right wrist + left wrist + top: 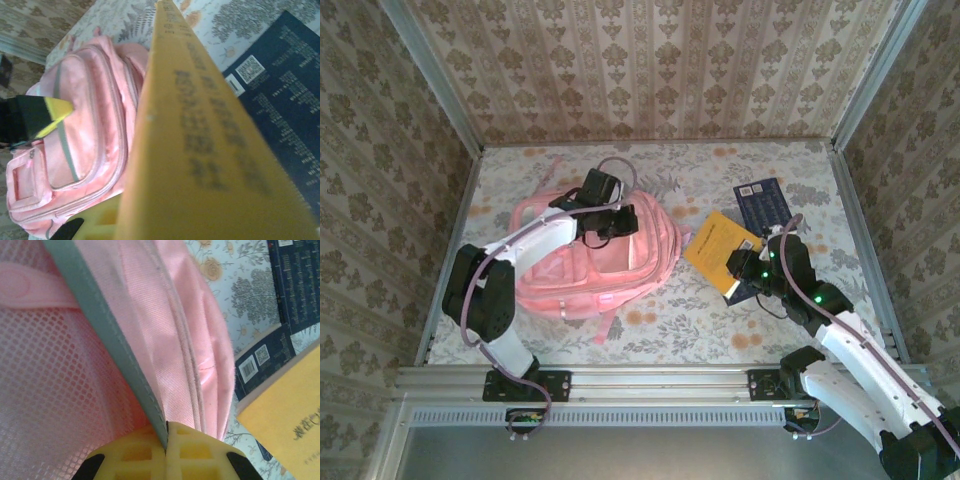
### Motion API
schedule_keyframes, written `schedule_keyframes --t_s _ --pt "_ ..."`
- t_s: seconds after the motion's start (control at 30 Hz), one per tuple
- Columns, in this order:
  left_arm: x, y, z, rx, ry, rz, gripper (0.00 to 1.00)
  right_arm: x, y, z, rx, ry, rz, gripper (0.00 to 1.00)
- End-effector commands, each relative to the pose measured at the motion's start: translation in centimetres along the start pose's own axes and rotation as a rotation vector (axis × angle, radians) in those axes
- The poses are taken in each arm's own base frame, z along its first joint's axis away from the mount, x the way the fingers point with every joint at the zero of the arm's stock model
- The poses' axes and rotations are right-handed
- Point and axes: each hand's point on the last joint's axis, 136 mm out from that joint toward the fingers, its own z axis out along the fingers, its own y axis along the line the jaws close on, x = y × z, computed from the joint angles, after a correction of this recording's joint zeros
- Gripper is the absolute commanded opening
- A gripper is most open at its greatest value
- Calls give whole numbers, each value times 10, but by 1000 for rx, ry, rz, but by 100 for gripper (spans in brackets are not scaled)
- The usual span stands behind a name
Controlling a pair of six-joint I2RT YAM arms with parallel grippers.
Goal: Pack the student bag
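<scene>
The floral desk [660, 330] lies beneath both arms. The student bag [585, 280], pink, lies flat under the left gripper [166, 440], whose jaws are pinched tight on a grey strip [110, 340] across the bag's front. The dark blue book [765, 205] lies just beyond the right gripper [745, 268], partly under the yellow book [715, 240]. That gripper is clamped narrowly on the yellow book's near edge.
</scene>
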Motion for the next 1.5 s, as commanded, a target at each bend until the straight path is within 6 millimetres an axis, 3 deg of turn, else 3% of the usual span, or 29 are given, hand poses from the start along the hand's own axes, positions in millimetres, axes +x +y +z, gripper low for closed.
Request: schedule_keyframes --t_s 0.0,0.2,0.4,0.57,0.8,0.97,1.13,1.27,1.47 --pt "-11 -31 -45 66 -26 139 0 -28 6 -20 50 -100 38 7" --pt "-6 -56 -93 145 -1 220 0 -38 3 -34 156 -82 -155 0" --pt "10 -77 -133 223 34 303 0 -32 48 -44 -74 -47 -240 0" --pt "13 -89 -172 269 -31 366 0 -4 92 -44 -326 146 -269 0" --pt "4 -88 -214 337 -114 353 0 8 120 -48 -505 239 -182 0" --pt "2 -109 -222 530 -104 332 0 9 133 -39 -602 280 -50 0" --pt "-7 -112 -221 562 -110 325 0 7 146 -16 -694 351 120 0" --pt "-15 -116 -218 588 -111 327 0 8 152 10 -707 375 154 0" --pt "-34 -123 -216 598 -135 341 0 32 178 60 -699 462 124 0"
